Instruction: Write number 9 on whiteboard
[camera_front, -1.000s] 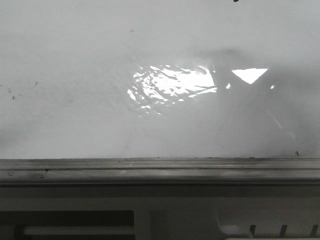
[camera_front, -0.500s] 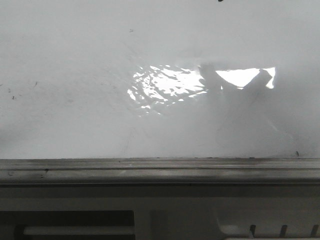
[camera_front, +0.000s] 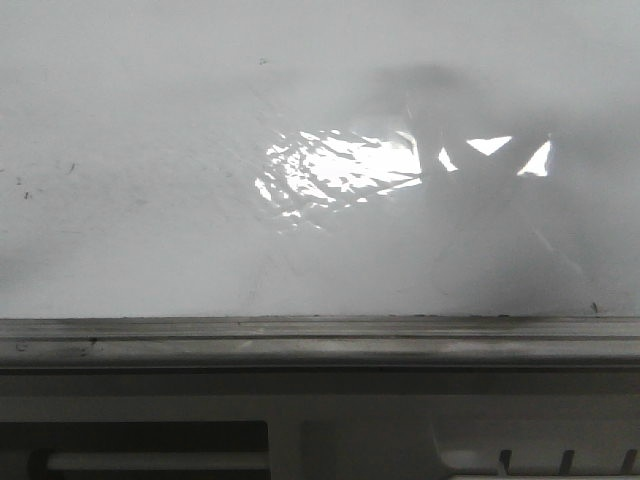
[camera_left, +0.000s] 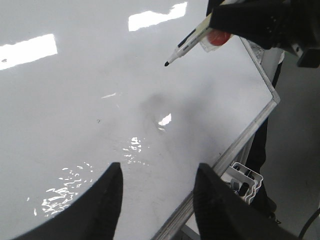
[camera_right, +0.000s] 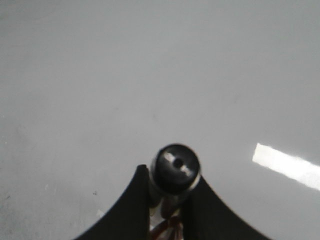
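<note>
At the near edge of the front view, a grey slotted panel (camera_front: 320, 440) lies below the metal rail (camera_front: 320, 345) that borders the whiteboard (camera_front: 150, 200). Beyond the rail, the board carries only faint smudges, a few dark specks near 9 o'clock, and a wrinkled glare patch (camera_front: 340, 175) near centre; a soft shadow falls at about 1 o'clock of the glare. No number 9 is visible in any view. In the left wrist view, the left gripper (camera_left: 157, 187) hangs over the board near the railed edge with its fingers spread apart and nothing between them. Farther out, toward 1 o'clock in that view, the right gripper (camera_left: 252, 22) holds the marker (camera_left: 192, 40) clamped, angled down with its black tip bare. The tip appears to stand clear of the surface, though contact cannot be ruled out. In the right wrist view, the right gripper's fingers close on the marker barrel, seen end-on against blank board. Judged step: approach to the first stroke, with writing not yet begun. The next move calls for lowering the tip until it touches with light pressure, then tracing a small closed loop followed by a straight tail drawn toward the rail, with steady contact throughout.
</note>
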